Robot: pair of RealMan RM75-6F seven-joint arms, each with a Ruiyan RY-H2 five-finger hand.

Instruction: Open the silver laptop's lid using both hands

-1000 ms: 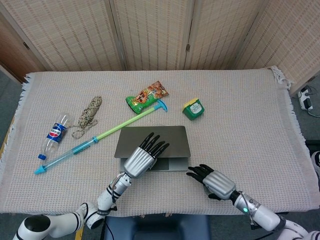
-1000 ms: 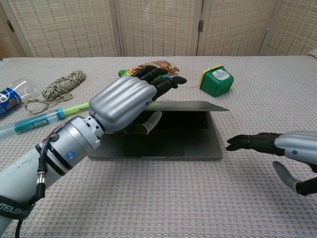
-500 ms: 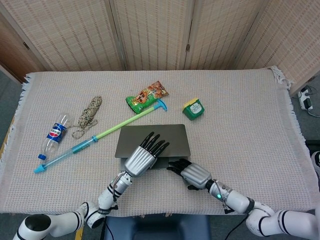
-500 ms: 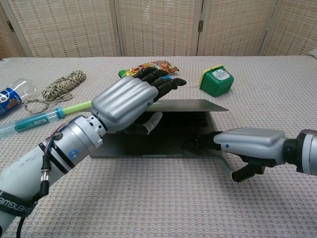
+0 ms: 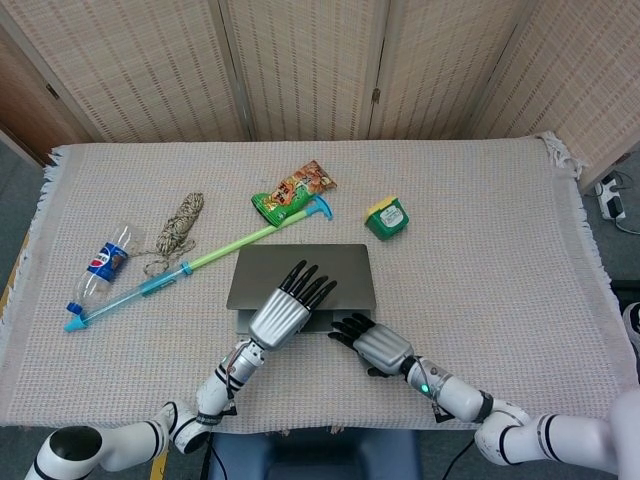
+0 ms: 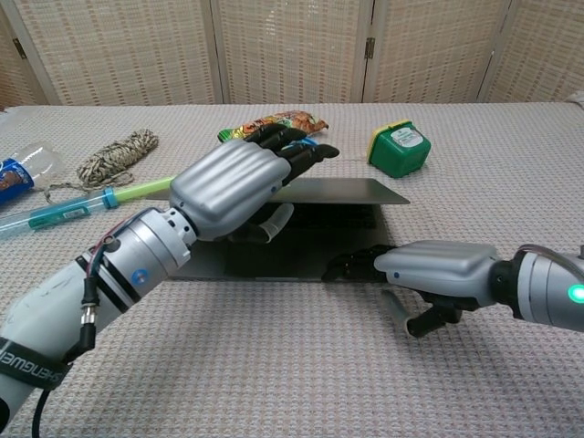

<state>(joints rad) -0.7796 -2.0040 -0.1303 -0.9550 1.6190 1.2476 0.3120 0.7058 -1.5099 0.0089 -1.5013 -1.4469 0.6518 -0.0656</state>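
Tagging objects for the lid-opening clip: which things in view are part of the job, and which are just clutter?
Part of the job:
laptop, lid partly raised
left robot hand, on the lid
right robot hand, fingers on the laptop base

Just lying about:
water bottle
coil of rope
long plastic pump
snack bag
green box

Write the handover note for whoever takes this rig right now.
Left robot hand: holding the lid's front edge, fingers on top, thumb under.
Right robot hand: flat at the front of the laptop base, fingertips on it, holding nothing.
Laptop: mid-table, near the front edge.
Done: lid lifted a crack.
Left: right hand steadies the base while the left swings the lid fully up.
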